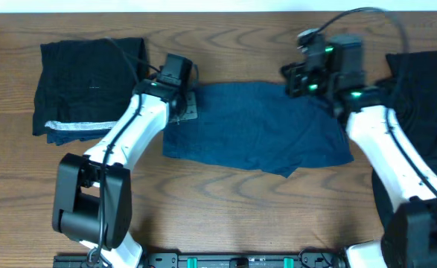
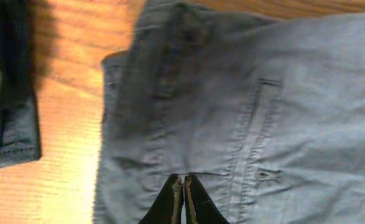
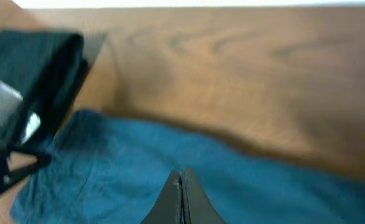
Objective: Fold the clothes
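Navy-blue shorts (image 1: 255, 130) lie spread out at the middle of the wooden surface (image 1: 225, 216), long side running left to right; in the left wrist view you see a stitched pocket slit (image 2: 263, 124) in the cloth. Left gripper (image 2: 183, 183): jaws pressed together, tips above the left end of the shorts, just inside the edge; whether cloth is pinched between them you cannot tell. Right gripper (image 3: 181, 177): jaws likewise closed tight, tips over the far edge of the shorts, toward the right end; again you cannot tell whether any fabric is caught. A folded black garment (image 1: 91, 78) with a silvery-white edge (image 1: 73, 128) lies left of the shorts, apart from them; another black garment (image 1: 426, 74) lies at the right margin, partly under the right arm (image 1: 386, 141).
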